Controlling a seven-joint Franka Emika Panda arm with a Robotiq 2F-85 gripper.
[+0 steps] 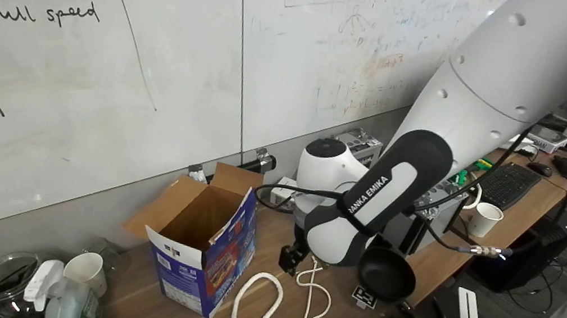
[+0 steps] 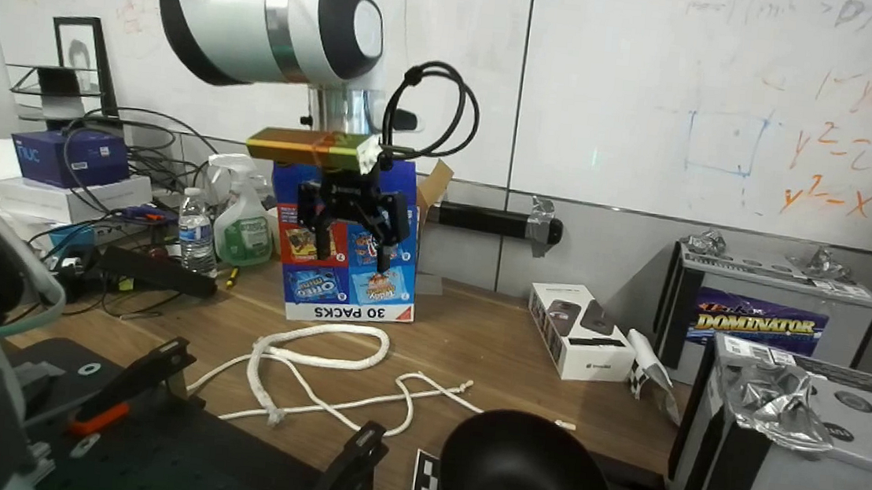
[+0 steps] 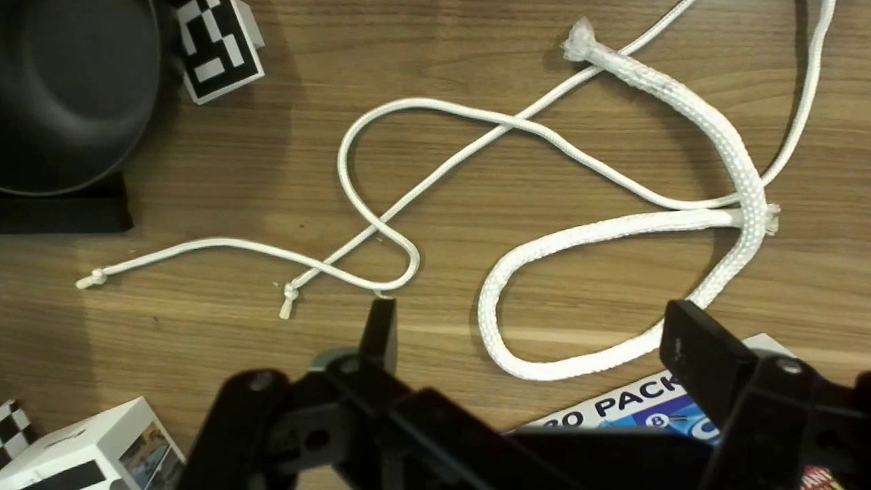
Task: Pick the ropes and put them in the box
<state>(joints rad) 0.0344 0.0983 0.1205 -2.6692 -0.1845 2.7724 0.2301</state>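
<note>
1. The thick rope [image 3: 578, 235] and the thin rope [image 3: 515, 123] both lie on the desk [image 3: 204, 170]. The thick one makes a loop.
2. The box [image 1: 228, 264] stands near them, with its top up and its flaps [image 1: 168, 206] spread out.
3. The gripper [image 3: 530, 303] hangs above the desk. Its fingers [image 3: 379, 333] are wide apart and it holds nothing.
4. The step now looks like picking up the first rope. The thick one seems to lie over the thin one, so taking it first is likely best.
5. The round bend of its loop shows between the fingers in the wrist view, so that may be a good spot. Go straight down, one finger on each side, almost to the desk, then squeeze.
6. Lift slowly, as the thin rope could get dragged along.
7. Rope is floppy, so the ends will probably hang low. Go high over the box before letting go, and don't bump the flaps.
</note>
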